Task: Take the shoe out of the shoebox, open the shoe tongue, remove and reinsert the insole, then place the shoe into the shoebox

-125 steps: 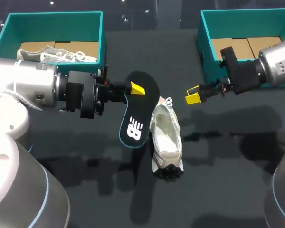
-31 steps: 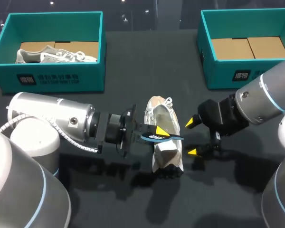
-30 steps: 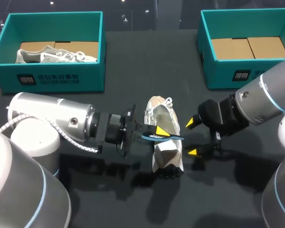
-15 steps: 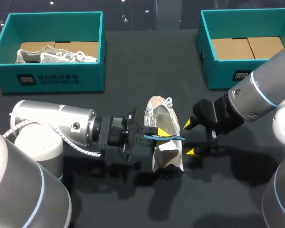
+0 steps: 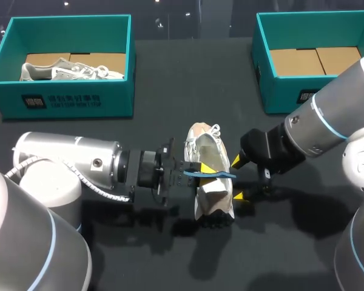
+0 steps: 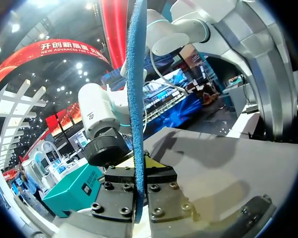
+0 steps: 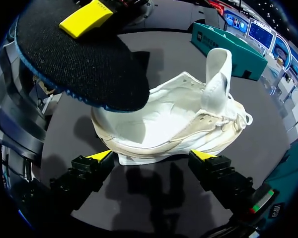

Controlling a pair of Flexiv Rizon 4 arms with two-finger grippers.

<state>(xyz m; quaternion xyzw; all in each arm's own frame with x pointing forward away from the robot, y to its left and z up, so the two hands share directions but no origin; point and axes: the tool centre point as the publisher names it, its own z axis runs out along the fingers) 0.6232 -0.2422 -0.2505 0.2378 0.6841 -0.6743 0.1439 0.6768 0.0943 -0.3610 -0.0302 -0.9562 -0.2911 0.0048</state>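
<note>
- White shoe [image 5: 210,151] lies on the dark table [image 5: 188,79] in the head view, about midway between the two teal boxes and well apart from both.
- My left gripper [image 5: 197,171] comes in from the left and is closed on the insole [image 5: 217,174]. I see the insole edge-on, and it reaches across over the opening of the shoe.
- My right gripper [image 5: 236,179] is just beside the right side of the shoe with its fingers spread wide and nothing in them.
- The left shoebox [image 5: 67,100] has a second shoe [image 5: 67,70] inside. The right shoebox [image 5: 291,91] shows only its cardboard floor.
- In the left wrist view, the left gripper [image 6: 137,166] pinches the insole [image 6: 136,89] from both sides. The insole stands straight ahead of the fingers as a thin blue edge.
- In the right wrist view, the right gripper [image 7: 151,156] is wide open.
- The shoe [image 7: 174,119] sits on its sole just ahead of the two yellow tips. I cannot tell if they touch it.
- The tongue [image 7: 216,74] is pulled up, away from the opening.
- The black insole [image 7: 79,59] hangs over the heel end of the shoe.
</note>
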